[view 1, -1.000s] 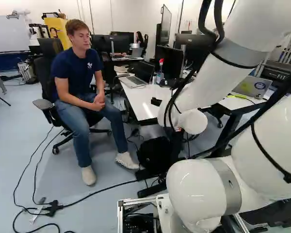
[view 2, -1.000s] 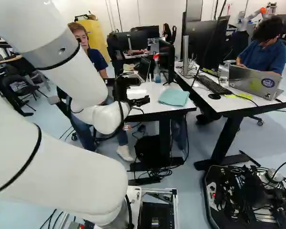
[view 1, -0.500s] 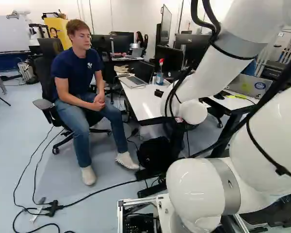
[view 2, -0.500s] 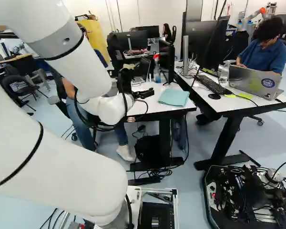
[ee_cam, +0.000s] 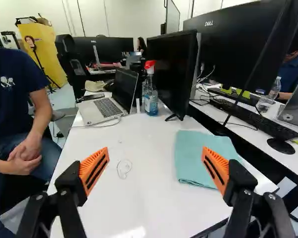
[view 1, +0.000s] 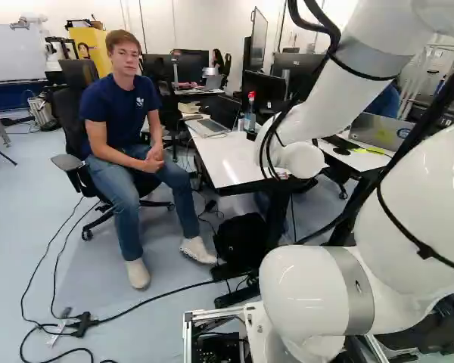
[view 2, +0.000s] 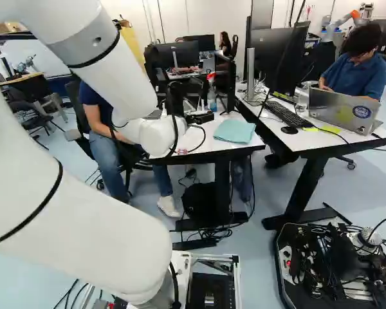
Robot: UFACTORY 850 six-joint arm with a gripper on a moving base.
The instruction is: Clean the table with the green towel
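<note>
- White, smooth and faintly glossy, the desk [ee_cam: 146, 203] runs out ahead of the claw [view 2: 201, 118], with straight edges and a pale glare near the fingers.
- A black monitor [ee_cam: 174, 69], flat and rectangular, stands on thin splayed feet beyond the towel [ee_cam: 198, 161].
- The laptop [ee_cam: 105, 108] sits open farther off, silver-bodied and hard-edged, with a dark screen.
- The towel lies on the desk ahead of the claw and off to its right side, apart from it: soft, matte blue-green cloth spread in a flat, roughly four-sided patch, its near edge folded in layers.
- The claw [ee_cam: 155, 157] is wide open, nothing gripped, its black fingers carrying ribbed orange pads [ee_cam: 95, 168].
- A clear spray bottle [ee_cam: 151, 94], rounded and red-topped, stands between laptop and monitor.
- A thin, pale loop [ee_cam: 123, 169] lies on the desk, ahead of the gap between the fingers.
</note>
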